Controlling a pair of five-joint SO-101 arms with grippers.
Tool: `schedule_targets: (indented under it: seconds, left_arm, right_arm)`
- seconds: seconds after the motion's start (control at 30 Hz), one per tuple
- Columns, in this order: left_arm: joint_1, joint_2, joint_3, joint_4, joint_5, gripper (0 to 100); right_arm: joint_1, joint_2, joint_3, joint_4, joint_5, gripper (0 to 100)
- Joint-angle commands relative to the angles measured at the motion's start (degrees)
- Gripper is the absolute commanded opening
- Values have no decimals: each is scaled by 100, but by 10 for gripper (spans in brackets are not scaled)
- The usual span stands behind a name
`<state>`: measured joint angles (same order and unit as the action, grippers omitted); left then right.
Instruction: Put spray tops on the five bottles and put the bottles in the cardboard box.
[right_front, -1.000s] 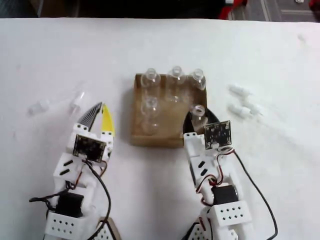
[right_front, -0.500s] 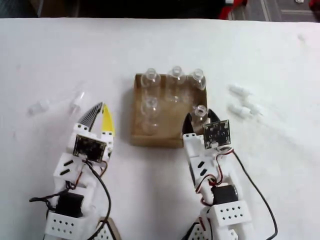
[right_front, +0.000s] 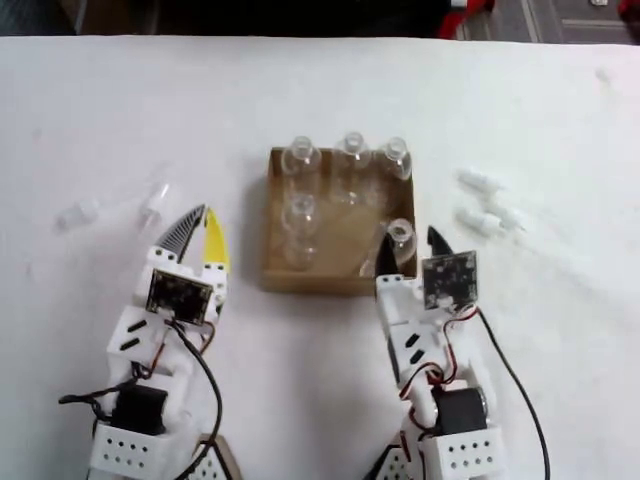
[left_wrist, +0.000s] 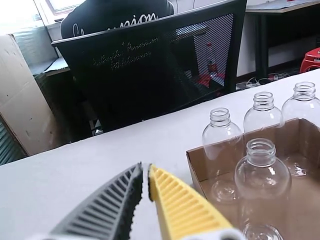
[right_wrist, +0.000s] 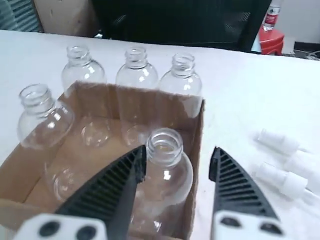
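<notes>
Cardboard box sits mid-table, just ahead of the two arm bases, with all five bottles standing upright inside it and every neck open, no top fitted. Three bottles line the box's far wall, a fourth stands by the box's left wall, and the fifth bottle is in the box's corner nearest the right arm. Right gripper is at that corner with its jaws spread wide and the fifth bottle between them. One black finger is inside the box close against the bottle, can't tell if it touches. The other is outside the box's right wall with a visible gap to the bottle, so nothing is clamped. The right wrist view agrees: fifth bottle between the tips of the right gripper, box wall between the bottle and the outer finger. Left gripper is over the table left of the box, apart from it, grey and yellow fingers together, holding nothing. The left wrist view shows the same pinched tips. White spray tops lie loose on the table right of the box, well apart from it. Two small clear pieces lie left of the box, beyond the left gripper.
</notes>
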<state>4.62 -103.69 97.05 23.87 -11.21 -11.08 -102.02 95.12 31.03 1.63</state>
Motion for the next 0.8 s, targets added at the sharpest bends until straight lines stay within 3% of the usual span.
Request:
schedule_targets:
  seconds: [0.0, 0.23, 0.77]
  left_arm:
    - [66, -48, -9, 0, -35, 28]
    - [66, -48, -9, 0, -35, 28]
    - [66, -48, -9, 0, -35, 28]
  right_arm:
    - [400, -180, -246, 57, -686, 183]
    - [1121, -145, -677, 356, -1626, 183]
    - [1121, -136, -668, 400, -1626, 184]
